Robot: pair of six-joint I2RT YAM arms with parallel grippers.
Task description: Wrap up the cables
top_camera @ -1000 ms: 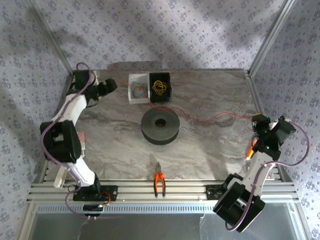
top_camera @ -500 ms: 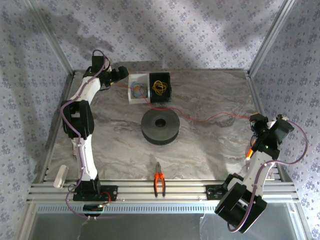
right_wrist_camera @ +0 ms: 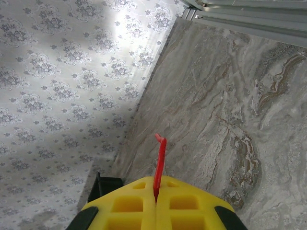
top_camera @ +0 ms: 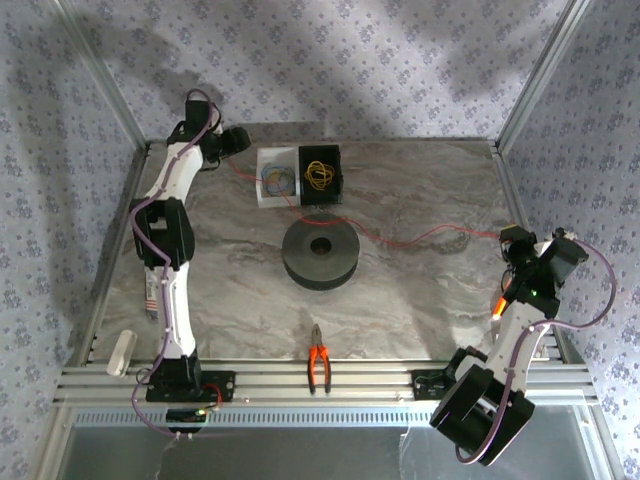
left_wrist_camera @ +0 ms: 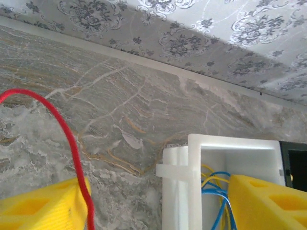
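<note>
The red cable (top_camera: 420, 240) runs thin across the table from the back left, past the two boxes and behind the black spool (top_camera: 320, 253), to the right edge. My left gripper (top_camera: 236, 140) hovers at the back left beside the white box. In the left wrist view its jaws (left_wrist_camera: 153, 191) stand wide apart and open, and the red cable (left_wrist_camera: 67, 134) arcs down along the inner edge of the left finger (left_wrist_camera: 43, 206). My right gripper (top_camera: 512, 242) is shut on the cable's other end, and a short red tip (right_wrist_camera: 159, 158) pokes out between the closed pads (right_wrist_camera: 156, 187).
A white box (top_camera: 275, 178) holding blue and yellow wires (left_wrist_camera: 216, 191) sits next to a black box with a yellow wire coil (top_camera: 320, 176) at the back. Orange-handled pliers (top_camera: 319, 368) lie near the front rail. Patterned walls close in the table's back and sides.
My left arm has swung up from the left side, carrying its gripper back towards the rear wall, close to the white box. The right arm has barely moved.
</note>
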